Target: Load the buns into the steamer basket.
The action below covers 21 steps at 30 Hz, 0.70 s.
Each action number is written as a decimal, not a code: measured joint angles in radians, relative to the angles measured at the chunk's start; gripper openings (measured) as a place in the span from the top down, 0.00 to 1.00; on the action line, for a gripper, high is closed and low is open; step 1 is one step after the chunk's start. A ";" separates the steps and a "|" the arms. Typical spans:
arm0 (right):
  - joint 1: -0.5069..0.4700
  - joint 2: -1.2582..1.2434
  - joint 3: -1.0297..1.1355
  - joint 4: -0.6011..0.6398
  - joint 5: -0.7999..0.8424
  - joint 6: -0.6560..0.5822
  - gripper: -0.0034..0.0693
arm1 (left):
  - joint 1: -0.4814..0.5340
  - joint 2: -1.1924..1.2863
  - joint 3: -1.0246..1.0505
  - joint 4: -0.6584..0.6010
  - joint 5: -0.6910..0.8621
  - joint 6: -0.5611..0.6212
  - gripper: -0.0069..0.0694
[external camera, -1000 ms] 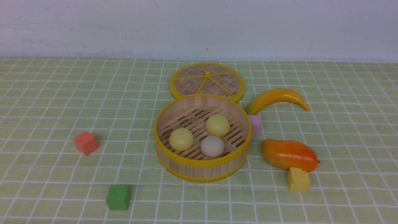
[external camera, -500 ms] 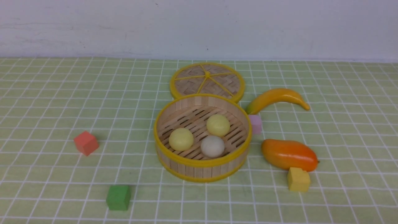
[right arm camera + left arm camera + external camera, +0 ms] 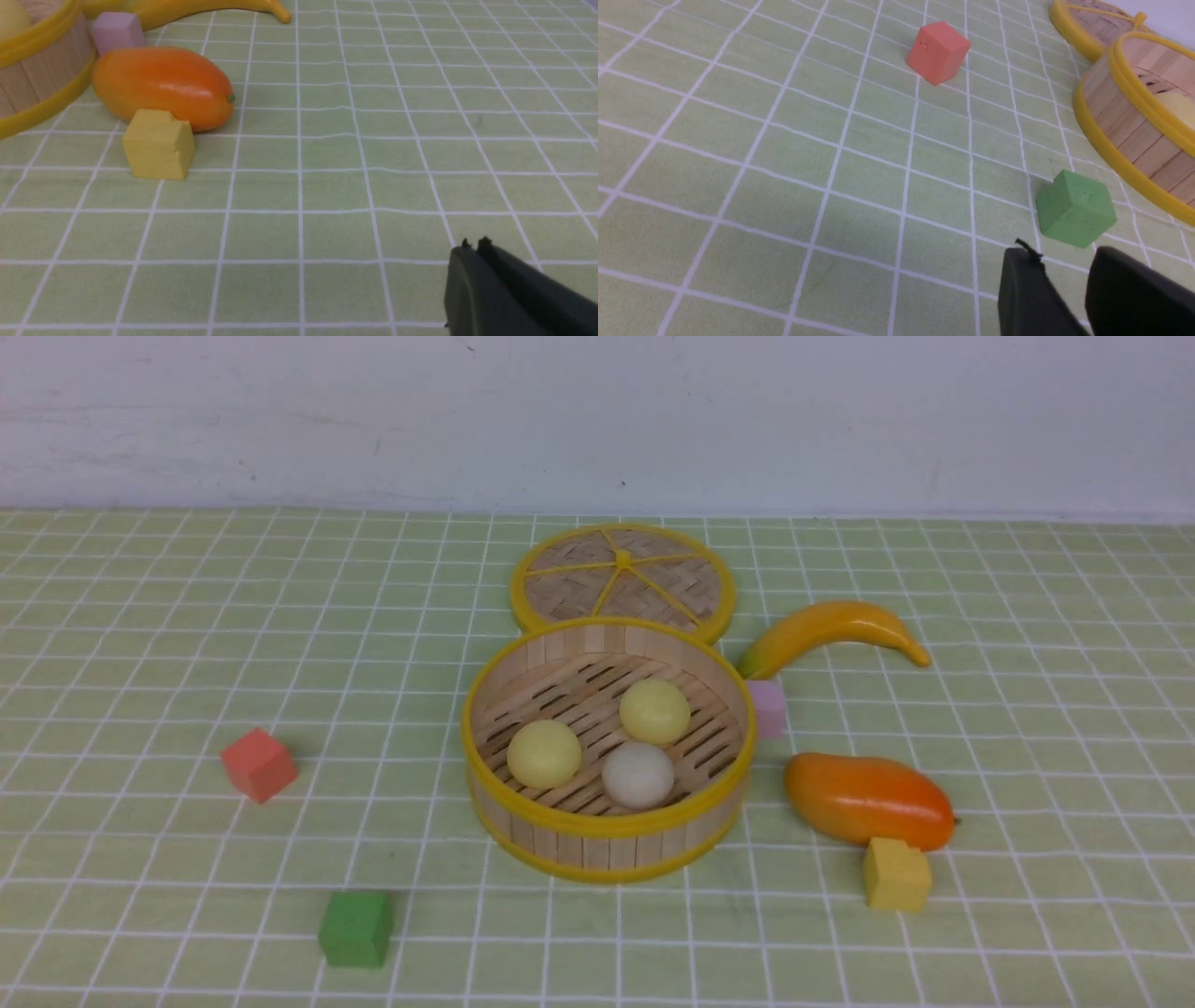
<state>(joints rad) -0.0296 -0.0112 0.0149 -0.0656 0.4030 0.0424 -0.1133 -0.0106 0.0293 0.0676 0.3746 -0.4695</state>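
Sitting upright with its open mouth facing up, the steamer basket (image 3: 607, 821) holds all three buns (image 3: 639, 775) on its slatted floor: two pale yellow ones toward the left and the back, and the off-white one nearest the front rim. The yellow back bun and the off-white bun look close to touching; whether they actually meet cannot be told. The basket is round, so it has no long axis, and its floor slats run diagonally in the front view. Its near wall hides no part of the off-white bun.

Neither arm shows in the front view. In the left wrist view, the left gripper (image 3: 1066, 256) is cut off at the frame edge; its two dark fingers stand apart with a gap between them and nothing in it, near the green cube (image 3: 1076, 214). Only part of the basket's wall and a sliver of one yellow bun show there. In the right wrist view, the right gripper (image 3: 474, 245) has its fingers pressed together, empty, well apart from the yellow cube (image 3: 159, 144) and mango (image 3: 163, 86). The pink cube (image 3: 769, 707) is partly hidden behind the basket's rim.
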 joint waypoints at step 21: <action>0.000 0.000 0.001 0.001 -0.003 0.000 0.94 | 0.000 0.000 0.001 0.000 0.000 0.000 0.63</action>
<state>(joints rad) -0.0296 -0.0112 0.0156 -0.0649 0.3999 0.0424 -0.1133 -0.0106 0.0301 0.0676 0.3746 -0.4695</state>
